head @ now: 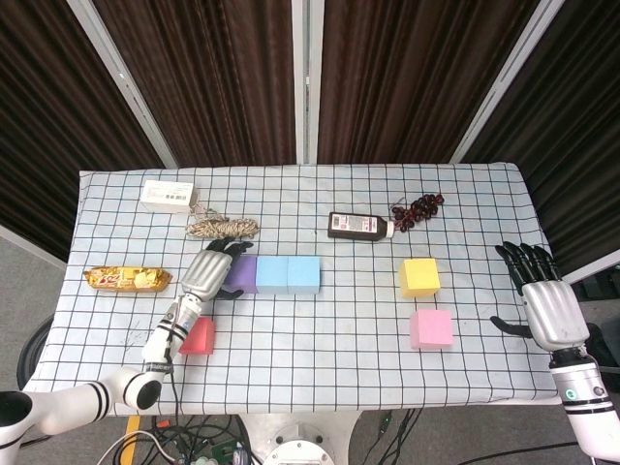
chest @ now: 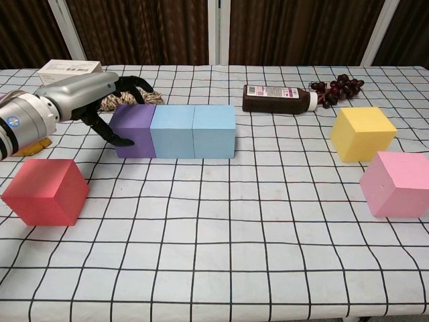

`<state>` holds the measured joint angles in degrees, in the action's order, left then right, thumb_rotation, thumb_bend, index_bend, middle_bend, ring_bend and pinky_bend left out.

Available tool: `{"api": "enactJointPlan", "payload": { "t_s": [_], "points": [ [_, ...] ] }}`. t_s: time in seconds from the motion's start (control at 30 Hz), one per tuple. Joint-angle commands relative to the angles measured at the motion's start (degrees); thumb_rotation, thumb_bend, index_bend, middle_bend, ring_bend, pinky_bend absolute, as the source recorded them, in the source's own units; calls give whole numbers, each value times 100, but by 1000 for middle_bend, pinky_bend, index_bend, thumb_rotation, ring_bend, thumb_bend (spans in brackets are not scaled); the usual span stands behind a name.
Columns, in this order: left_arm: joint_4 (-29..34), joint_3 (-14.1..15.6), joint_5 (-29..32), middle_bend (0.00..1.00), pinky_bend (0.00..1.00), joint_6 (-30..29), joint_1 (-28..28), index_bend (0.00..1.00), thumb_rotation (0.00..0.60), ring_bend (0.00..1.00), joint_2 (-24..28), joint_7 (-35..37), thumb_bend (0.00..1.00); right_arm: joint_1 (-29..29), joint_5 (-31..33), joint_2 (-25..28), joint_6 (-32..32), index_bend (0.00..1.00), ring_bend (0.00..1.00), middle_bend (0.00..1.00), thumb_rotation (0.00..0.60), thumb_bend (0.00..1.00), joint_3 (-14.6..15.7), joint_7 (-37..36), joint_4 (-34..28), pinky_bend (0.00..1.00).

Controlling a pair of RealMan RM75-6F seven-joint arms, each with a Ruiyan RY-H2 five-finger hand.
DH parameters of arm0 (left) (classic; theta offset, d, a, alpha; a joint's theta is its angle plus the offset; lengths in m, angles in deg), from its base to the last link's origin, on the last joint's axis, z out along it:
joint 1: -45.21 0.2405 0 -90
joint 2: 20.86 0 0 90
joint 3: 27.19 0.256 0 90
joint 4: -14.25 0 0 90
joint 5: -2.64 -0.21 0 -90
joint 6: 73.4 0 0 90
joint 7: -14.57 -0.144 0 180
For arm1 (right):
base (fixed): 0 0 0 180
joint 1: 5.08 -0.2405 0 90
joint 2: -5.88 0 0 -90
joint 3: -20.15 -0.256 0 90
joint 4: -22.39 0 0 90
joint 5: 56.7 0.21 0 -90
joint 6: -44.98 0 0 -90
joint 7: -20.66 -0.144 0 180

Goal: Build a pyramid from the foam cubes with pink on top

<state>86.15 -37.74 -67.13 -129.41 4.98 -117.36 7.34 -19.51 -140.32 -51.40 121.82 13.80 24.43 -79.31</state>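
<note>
The left hand [chest: 100, 100] lies at the left end of the purple cube [chest: 133, 130], fingers curved over the cube's far top edge and thumb low against its near face; whether it truly grips the cube or only touches it cannot be told, since the fingertips are dark and partly hidden behind the cube in the chest view. The purple cube stands in a row, touching a light blue cube [chest: 171, 131], which touches a second light blue cube [chest: 214, 131]. Nearer the camera and left of the purple cube sits the red cube [chest: 45, 191], well apart from the row; in the head view the left forearm covers part of it. Behind the hand a coil of rope [head: 222, 228] is mostly hidden in the chest view, and a white box [head: 168, 195] lies beyond it. Left of the purple cube a snack packet [head: 127, 279] shows clearly only from the head. Right of the row lie a dark bottle [chest: 278, 98] on its side and a grape bunch [chest: 338, 88]. Farther right stand the yellow cube [chest: 362, 133] and, just nearer, the pink cube [chest: 394, 183], its right edge cut off in the chest view. The right hand [head: 544, 295], seen only from the head, hovers beyond the table's right edge, fingers spread, holding nothing.
</note>
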Motion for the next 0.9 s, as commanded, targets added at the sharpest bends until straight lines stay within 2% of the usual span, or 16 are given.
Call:
{"api": "enactJointPlan", "payload": {
  "t_s": [0.03,0.23,0.47,0.73,0.9],
  "points": [
    [6,-3,6,212,161,13,-3,146,600,113,1,10,125,1,3,2,-3,0,0,62,600,0,1,-5,6,0],
    [143,29,-23,172,161,48,10,141,600,112,96,39,104,4,-5,17,9,0,0,62,600,0,-7,-18,5,0],
    [701,39,116,104,159,104,87,128,600,62,551,-104,62,-32,-28,25,-29,0,0,62,600,0,-18,-15,-25,0],
    [1663,40,188,85,161,-698,593,126,600,48,1424,-467,58,-82,-22,22,-97,0,0,62,600,0,-29,22,-51,0],
    [2266,277,222,86,163,-1258,1157,126,600,48,2086,-572,58,-204,18,18,-289,0,0,62,600,0,-43,175,-10,0]
  ]
}}
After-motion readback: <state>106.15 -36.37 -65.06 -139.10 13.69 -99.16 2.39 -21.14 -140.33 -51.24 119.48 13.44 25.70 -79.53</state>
